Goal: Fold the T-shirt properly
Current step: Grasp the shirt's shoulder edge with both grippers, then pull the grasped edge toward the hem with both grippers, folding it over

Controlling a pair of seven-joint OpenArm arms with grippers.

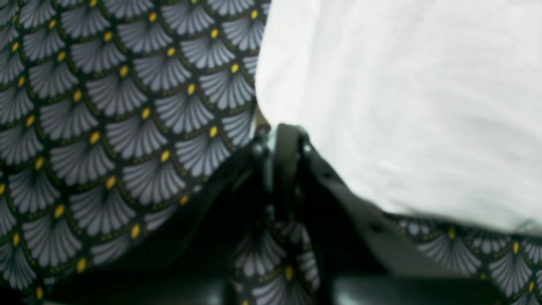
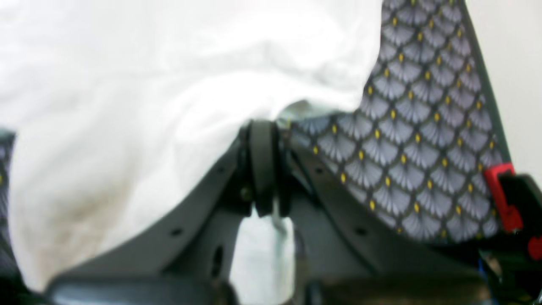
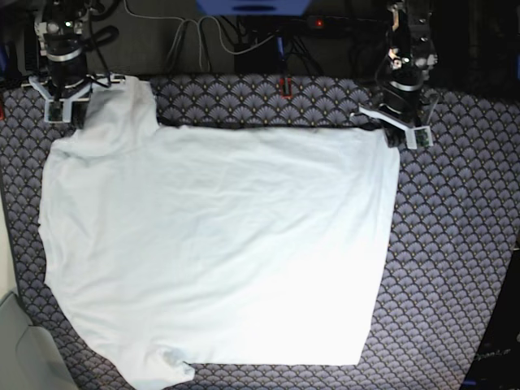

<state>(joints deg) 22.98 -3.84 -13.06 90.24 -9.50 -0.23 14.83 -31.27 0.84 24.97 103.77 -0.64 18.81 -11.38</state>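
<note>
T-shirt [image 3: 219, 244] flat on patterned tablecloth [image 3: 455, 244] (cables [image 3: 195, 32] behind); left gripper [image 1: 281, 131], right gripper [image 2: 262, 127] each clenched on its edge

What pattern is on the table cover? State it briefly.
Dark cover with rows of grey fan-shaped scales, each tipped with a yellow dot. The left wrist view shows it best.

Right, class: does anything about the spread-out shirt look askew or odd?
Yes. The pale white cotton T-shirt lies crooked on the fan-patterned grey cloth: its corner by the right pincer is pulled up into a peak, and its near edge slants.
</note>
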